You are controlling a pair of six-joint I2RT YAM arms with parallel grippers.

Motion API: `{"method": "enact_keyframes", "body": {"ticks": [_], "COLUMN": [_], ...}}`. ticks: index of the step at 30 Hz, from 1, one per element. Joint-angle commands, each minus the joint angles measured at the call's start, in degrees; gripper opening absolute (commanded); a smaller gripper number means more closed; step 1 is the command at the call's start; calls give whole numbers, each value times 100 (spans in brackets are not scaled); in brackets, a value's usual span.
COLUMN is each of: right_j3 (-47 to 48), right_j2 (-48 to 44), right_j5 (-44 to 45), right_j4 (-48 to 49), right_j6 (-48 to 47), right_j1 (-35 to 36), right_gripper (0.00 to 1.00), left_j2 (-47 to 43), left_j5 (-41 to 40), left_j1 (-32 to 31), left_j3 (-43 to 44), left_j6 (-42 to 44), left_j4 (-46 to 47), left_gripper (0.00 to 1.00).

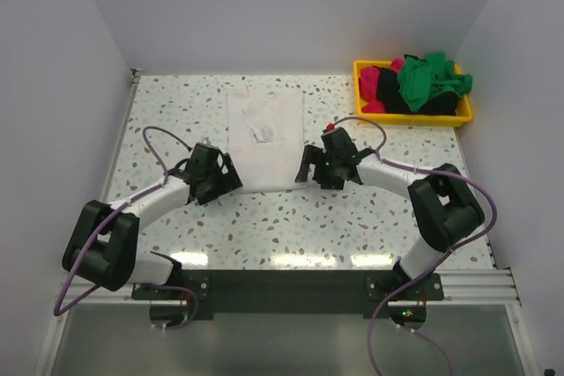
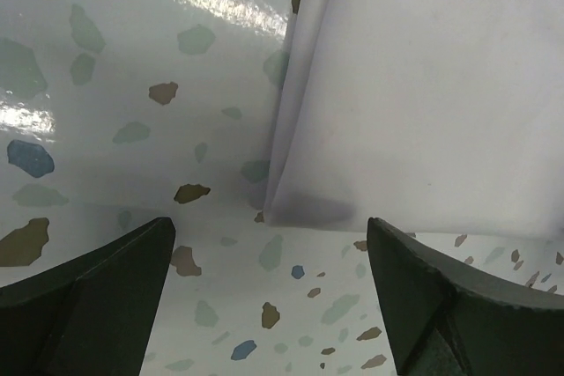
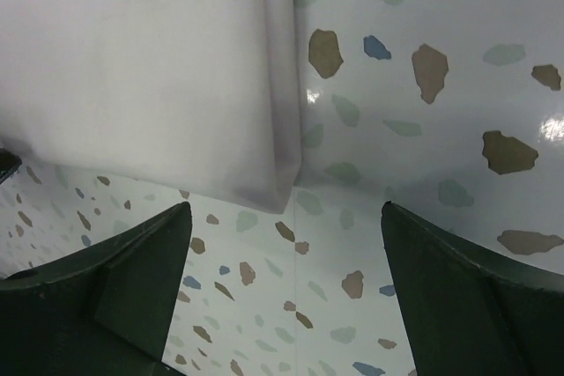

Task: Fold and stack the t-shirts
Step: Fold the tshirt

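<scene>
white t-shirt [image 1: 264, 134]: laid lengthwise, 12 to 6 o'clock
left gripper [image 2: 269, 305]: spread wide, empty, hem corner at 12 o'clock
right gripper [image 3: 286, 297]: spread wide, empty, other corner equally near

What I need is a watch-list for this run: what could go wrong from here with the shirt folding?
1. The open left gripper and open right gripper sit at the near corners of the white cloth t-shirt, which is folded into a narrow layered strip. A pinch might catch only the top layer and pull the fold apart.
2. The heap of green, pink and black cloth shirts lies tangled in the yellow plastic bin. Lifting one may drag out another.
</scene>
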Motion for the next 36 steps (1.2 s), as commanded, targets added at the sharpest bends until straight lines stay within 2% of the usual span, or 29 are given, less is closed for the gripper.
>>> {"method": "enact_keyframes", "body": {"ticks": [1,5,6,9,14,18,22,25,26,27,28,29,30,32,36], "right_j3": [-106,-202,-299,-309,-335,-440,-598,-599,-572,-572,-581,-607,-616,-660,-809], "right_j2": [-97,10,10,97,238,230,150,299,352,379,422,423,414,327,2], "right_j5": [-220,-317,-317,-352,-448,-501,-370,-369,-439,-527,-563,-572,-572,-528,-528], "right_j4": [519,651,738,801,827,818,897,985,1003,1116,1169,1196,1170,1161,1065], "right_j6": [325,492,580,607,677,730,800,809,835,870,897,914,906,827,642], "right_j1": [-15,-7,-15,-15,-15,-15,-15,-7,-15,-7,-7,-7,-7,2,-7], "right_gripper": [90,79,71,63,53,43,41,34,26,23,21,13,10,1,0], "left_j2": [-10,95,95,122,262,376,403,447,499,534,561,605,622,640,307], "left_j5": [278,348,322,340,296,305,269,269,261,252,252,269,269,296,261], "left_j1": [-25,-34,-25,-25,-25,-25,-25,-25,-25,-25,-25,-34,-25,-34,-113], "left_j3": [-154,-172,-190,-251,-322,-278,-312,-287,-252,-199,-190,-190,-190,-207,-470], "left_j6": [-184,-193,-228,-228,-246,-237,-228,-184,-167,-140,-132,-131,-123,-61,18], "left_j4": [447,492,500,544,623,623,632,659,641,615,623,649,658,729,773], "left_gripper": [93,78,75,63,59,49,42,32,26,23,12,6,0,0,0]}}
